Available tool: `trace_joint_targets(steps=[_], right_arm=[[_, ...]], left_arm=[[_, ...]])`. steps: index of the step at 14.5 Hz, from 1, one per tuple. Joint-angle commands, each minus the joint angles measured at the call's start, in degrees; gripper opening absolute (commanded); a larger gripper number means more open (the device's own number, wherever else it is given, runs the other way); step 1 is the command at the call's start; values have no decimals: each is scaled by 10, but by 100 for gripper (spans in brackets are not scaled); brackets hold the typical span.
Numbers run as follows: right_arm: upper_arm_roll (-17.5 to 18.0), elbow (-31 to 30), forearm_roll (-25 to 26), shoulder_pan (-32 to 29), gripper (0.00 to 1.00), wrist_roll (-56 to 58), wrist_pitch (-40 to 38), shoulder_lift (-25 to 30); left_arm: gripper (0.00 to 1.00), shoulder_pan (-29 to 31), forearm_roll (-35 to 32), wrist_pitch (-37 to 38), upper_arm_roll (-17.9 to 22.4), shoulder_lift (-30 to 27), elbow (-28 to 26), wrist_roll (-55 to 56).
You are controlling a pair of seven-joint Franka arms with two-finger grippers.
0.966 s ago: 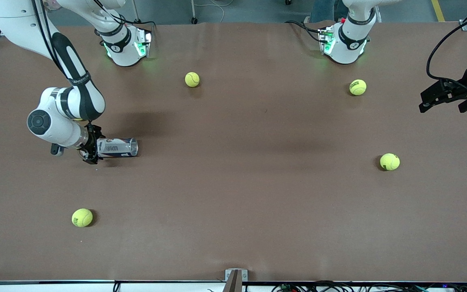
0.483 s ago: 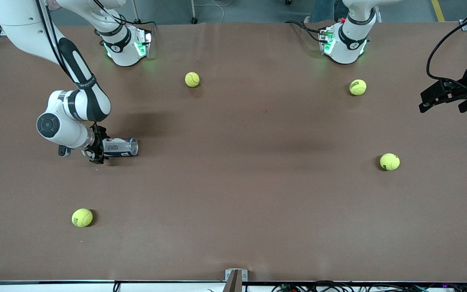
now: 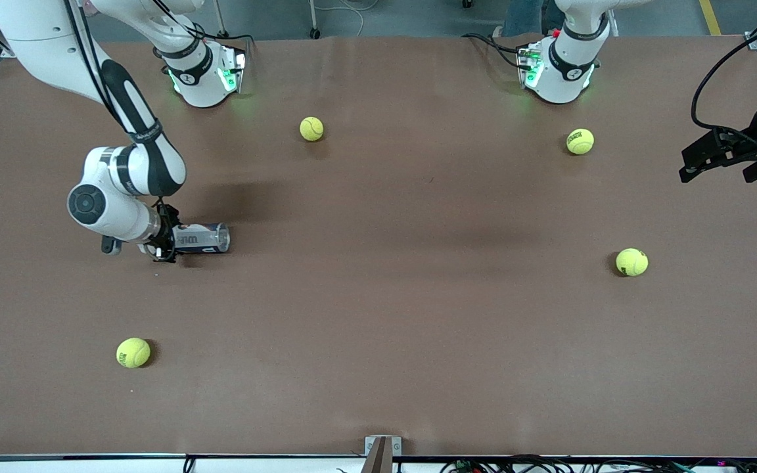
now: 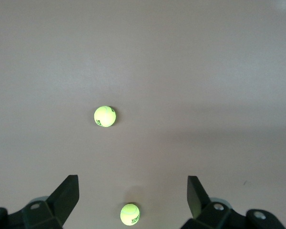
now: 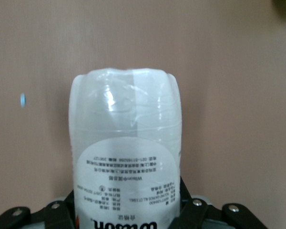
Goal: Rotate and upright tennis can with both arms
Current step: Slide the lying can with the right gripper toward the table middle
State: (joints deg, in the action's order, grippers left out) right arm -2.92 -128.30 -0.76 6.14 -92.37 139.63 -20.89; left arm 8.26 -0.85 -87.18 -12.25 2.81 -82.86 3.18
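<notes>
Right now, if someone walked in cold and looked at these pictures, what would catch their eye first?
Most striking is the right pincer, shut on one end of the tennis can, which lies on its side on the brown table toward the right arm's end. Next come the four yellow-green tennis balls scattered across the table. The left pincer waits open in the air at the left arm's end.

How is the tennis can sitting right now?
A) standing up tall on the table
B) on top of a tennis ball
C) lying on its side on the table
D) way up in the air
C: the tennis can lies on its side on the brown table, with the right gripper closed around one end of it.
</notes>
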Motion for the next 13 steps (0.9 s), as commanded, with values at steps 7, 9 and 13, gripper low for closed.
trace_joint_targets(steps=[7, 9, 13], right_arm=[[7, 126, -82, 206, 71, -176, -66, 8], [7, 178, -82, 254, 71, -217, -66, -21], [7, 318, -81, 329, 71, -300, -67, -124]], left_arm=[[100, 1, -9, 4, -1, 2, 7, -2], [100, 1, -9, 4, -1, 2, 7, -2], [100, 1, -9, 4, -1, 2, 7, -2]])
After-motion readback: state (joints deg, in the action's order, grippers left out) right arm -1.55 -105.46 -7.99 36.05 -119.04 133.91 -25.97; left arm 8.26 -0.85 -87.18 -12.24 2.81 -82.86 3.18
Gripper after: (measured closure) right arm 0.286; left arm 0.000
